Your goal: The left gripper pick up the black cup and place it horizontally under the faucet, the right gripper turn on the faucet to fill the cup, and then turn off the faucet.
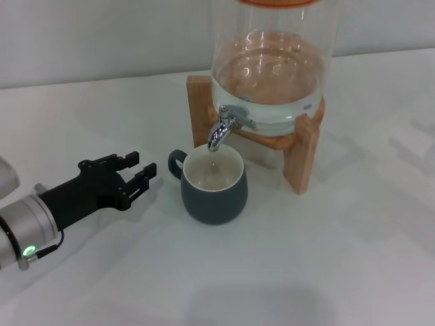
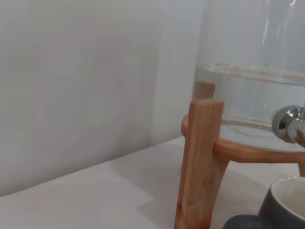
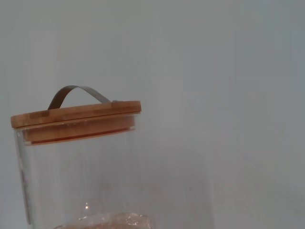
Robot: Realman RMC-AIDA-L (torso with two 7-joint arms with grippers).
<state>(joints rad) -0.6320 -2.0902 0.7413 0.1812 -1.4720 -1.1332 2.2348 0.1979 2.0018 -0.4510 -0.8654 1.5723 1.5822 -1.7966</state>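
The black cup (image 1: 214,193) stands upright on the white table with its cream inside showing, directly below the spout of the chrome faucet (image 1: 222,129). No water stream shows. Its loop handle points toward my left gripper (image 1: 144,167), which is open a short way to the cup's left, apart from the handle, with nothing between its fingers. The left wrist view catches the cup's rim (image 2: 287,202) and the faucet (image 2: 290,125) at one edge. My right gripper is out of view; its wrist camera looks at the dispenser's top.
The clear glass dispenser (image 1: 272,75), part full of water, sits on a wooden stand (image 1: 302,153) behind the cup. A stand leg (image 2: 200,162) stands in the left wrist view. A wooden lid (image 3: 76,117) with a metal handle caps the dispenser.
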